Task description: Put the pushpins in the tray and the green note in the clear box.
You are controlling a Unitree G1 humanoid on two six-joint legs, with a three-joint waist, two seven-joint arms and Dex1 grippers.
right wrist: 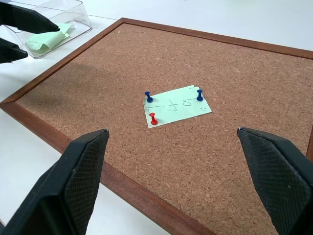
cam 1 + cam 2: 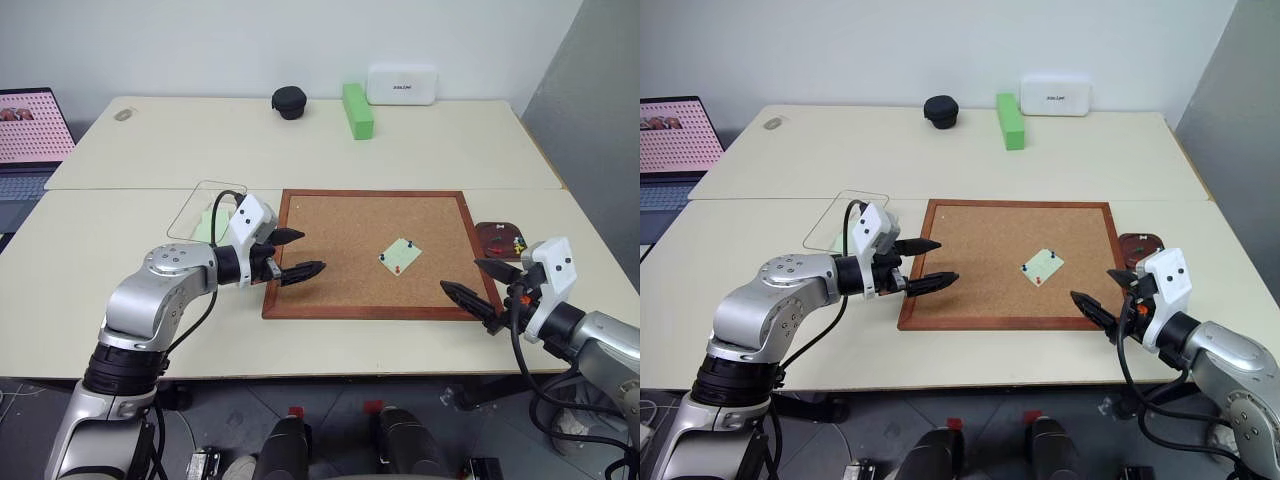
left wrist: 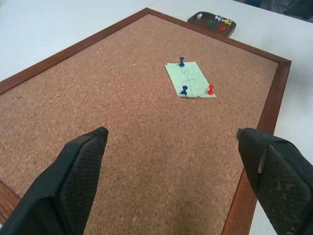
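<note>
I have both sets of fingers spread wide and empty, hanging just above the corkboard (image 2: 372,252), which I use as my landmark. The left gripper (image 2: 292,254) sits over the board's left frame edge, pointing in across the cork; the right gripper (image 2: 474,283) hovers off the near right corner, angled inward too. I read that as a ready stance: each hand faces the middle of the board, where the work is.

The green note (image 1: 175,108) lies flat on the cork, right of the board's centre, nearer the right gripper. Three pushpins hold it down: two blue ones (image 1: 148,96) at its corners and a red pin (image 1: 153,118) at another edge. That is why the note can't simply be lifted; I judge the pins must come out first, each pulled straight up so the paper doesn't tear.

The tray (image 2: 498,240) rests on the bench (image 2: 130,300) just past the board's right edge, and it already carries several coloured pins (image 3: 216,21), so it suits the right hand for drop-offs. The clear box (image 2: 200,205) stands on the bench just beyond the board's left edge, beside the left gripper, with a pale green slip (image 1: 46,39) inside already. So I'd expect the left hand to take the note there.
</note>
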